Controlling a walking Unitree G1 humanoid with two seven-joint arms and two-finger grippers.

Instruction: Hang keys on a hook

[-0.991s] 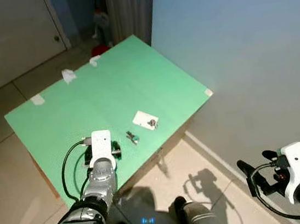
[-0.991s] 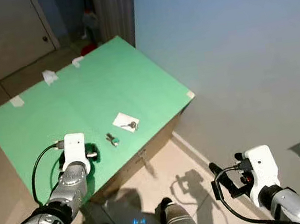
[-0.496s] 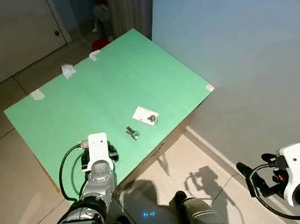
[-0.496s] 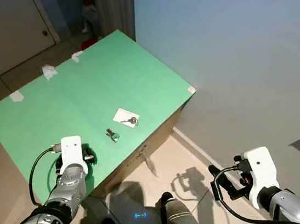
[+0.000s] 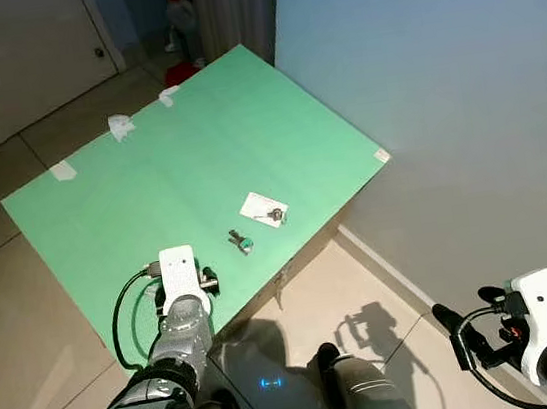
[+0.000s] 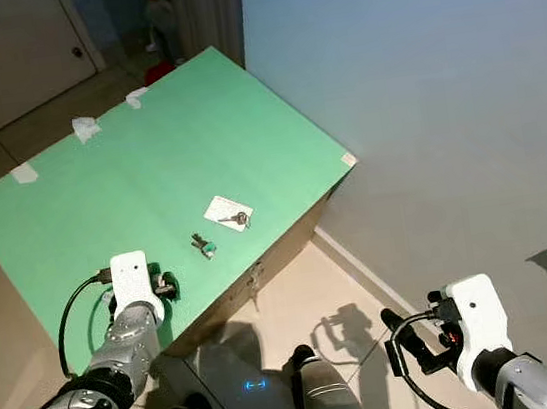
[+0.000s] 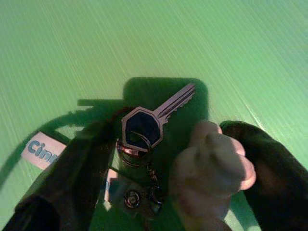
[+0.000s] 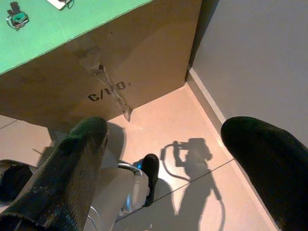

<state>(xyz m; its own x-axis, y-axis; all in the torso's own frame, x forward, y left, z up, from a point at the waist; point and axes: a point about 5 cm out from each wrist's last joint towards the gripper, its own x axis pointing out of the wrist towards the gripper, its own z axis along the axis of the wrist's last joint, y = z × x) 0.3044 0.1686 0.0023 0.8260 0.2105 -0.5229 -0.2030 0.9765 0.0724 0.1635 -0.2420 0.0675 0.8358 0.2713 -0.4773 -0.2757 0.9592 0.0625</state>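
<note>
In the left wrist view a bunch of keys sits between my two black fingers: a silver key (image 7: 144, 122) with a black head, a ring and chain, and a pale charm (image 7: 207, 168) pressed against one finger. My left gripper (image 7: 168, 144) is open around this bunch, low over the green table top (image 5: 178, 167) near its front edge (image 5: 185, 285). Further along the table lies a white card carrying a small dark hook (image 5: 263, 209), with a small teal-tagged metal piece (image 5: 241, 241) beside it. My right gripper (image 5: 460, 333) hangs open over the floor, nothing in it.
The table is a cardboard box (image 8: 120, 57) with a green top. Scraps of white tape (image 5: 122, 127) lie at its far edge. A grey-blue wall (image 5: 440, 92) stands on the right. Behind are a door (image 5: 12, 57) and a curtain (image 5: 228, 9). The floor (image 5: 386, 291) is tiled.
The whole view has shifted a little as the camera moved. My right arm has barely moved. The left gripper stays over the table's front edge.
</note>
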